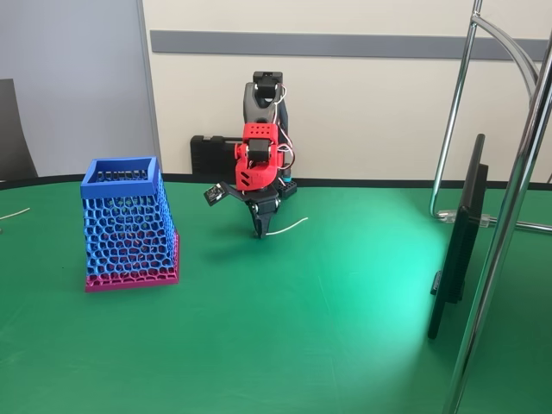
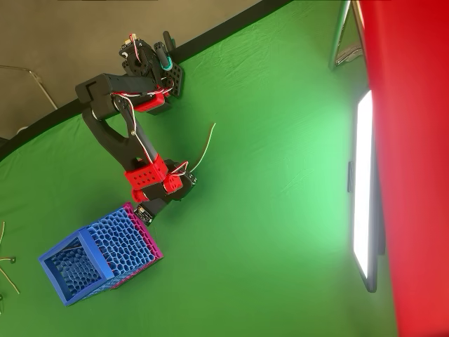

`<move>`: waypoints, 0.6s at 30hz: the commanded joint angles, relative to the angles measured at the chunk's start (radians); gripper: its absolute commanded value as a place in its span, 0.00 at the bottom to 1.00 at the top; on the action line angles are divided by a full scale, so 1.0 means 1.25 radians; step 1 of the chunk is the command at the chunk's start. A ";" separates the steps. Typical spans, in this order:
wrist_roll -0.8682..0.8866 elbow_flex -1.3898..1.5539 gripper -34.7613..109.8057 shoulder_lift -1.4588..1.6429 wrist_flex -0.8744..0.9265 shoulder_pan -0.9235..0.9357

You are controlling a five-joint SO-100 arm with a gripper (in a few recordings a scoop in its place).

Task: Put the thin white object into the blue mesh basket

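Green cloth covers the tabletop (image 1: 285, 345), and low over it the red-and-black arm's jaws (image 1: 259, 229) point straight down, closed on one end of the thin, curved white cord (image 1: 289, 227). Its free length trails along the cloth to their right in the fixed view. Well to their left stands the tall blue honeycomb-mesh basket (image 1: 129, 226) with its pink base, open top upward, ready to receive the cord.
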 commanded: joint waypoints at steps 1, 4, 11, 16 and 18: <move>-0.006 -0.020 0.32 0.002 0.005 0.010; -0.011 -0.021 0.31 0.000 0.005 0.015; -0.022 -0.032 0.28 -0.011 0.005 0.023; -0.027 -0.039 0.26 -0.006 0.005 0.027; -0.028 -0.049 0.25 0.005 0.005 0.029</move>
